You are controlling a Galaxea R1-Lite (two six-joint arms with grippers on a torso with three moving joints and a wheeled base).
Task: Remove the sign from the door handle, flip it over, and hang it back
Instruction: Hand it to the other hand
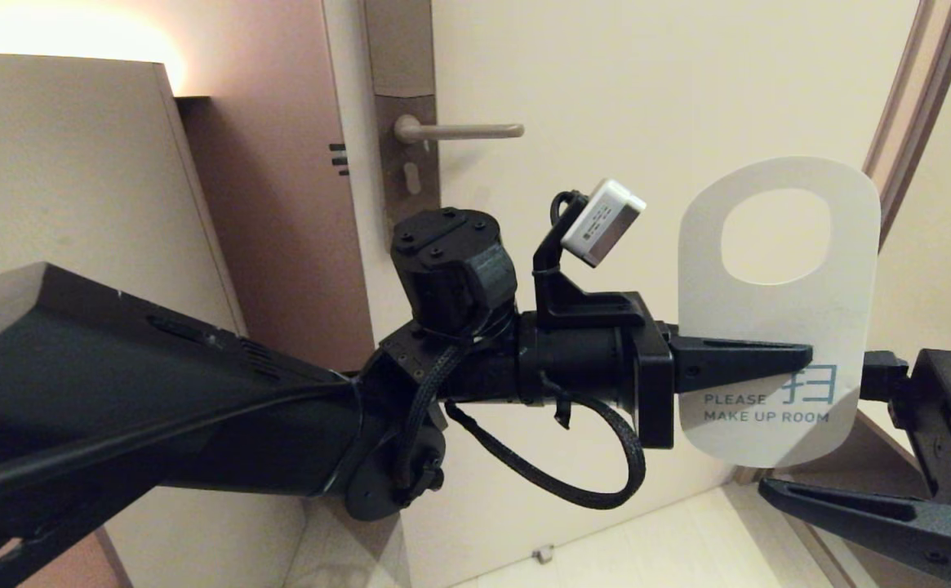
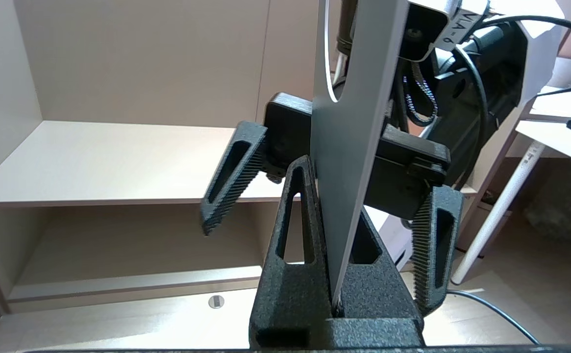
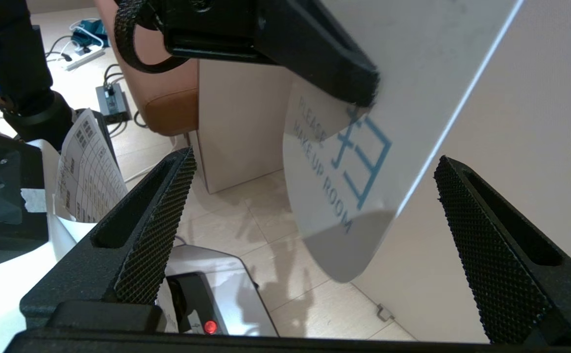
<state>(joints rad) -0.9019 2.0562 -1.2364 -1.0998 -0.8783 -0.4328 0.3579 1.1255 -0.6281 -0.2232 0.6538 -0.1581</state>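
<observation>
A pale cream door (image 1: 646, 82) fills the head view, standing beside a pinkish-brown wall panel (image 1: 279, 204) and a light wooden cabinet (image 1: 59, 163). The floor (image 1: 646, 539) below is pale tile.

The robot's left arm (image 1: 157, 392), large and black, reaches across the middle of the head view. Its left gripper (image 1: 802, 355) is clenched on the sign (image 1: 842, 286), pinching the card near its lower half. The sign is held upright in the air, well apart from the door handle (image 1: 463, 130) and to its right. The white face of the sign faces the camera. It reads "PLEASE MAKE UP ROOM" in blue-grey letters, with a blue Chinese character above the words. The oval hole is at the top.

The door handle is a slim grey-beige lever, lying level, with nothing hanging on it. It sits on a tall narrow lock plate (image 1: 407, 175) with a keyhole below the lever.

The right gripper (image 1: 842, 441) waits at the lower right, just beside the sign's bottom edge. Its fingers (image 3: 153, 225) are spread wide, holding nothing; in the right wrist view the sign's lower end shows between them.

A small white camera box (image 1: 604, 222) rides on the left wrist, and a braided black cable (image 1: 589, 482) loops beneath it.
</observation>
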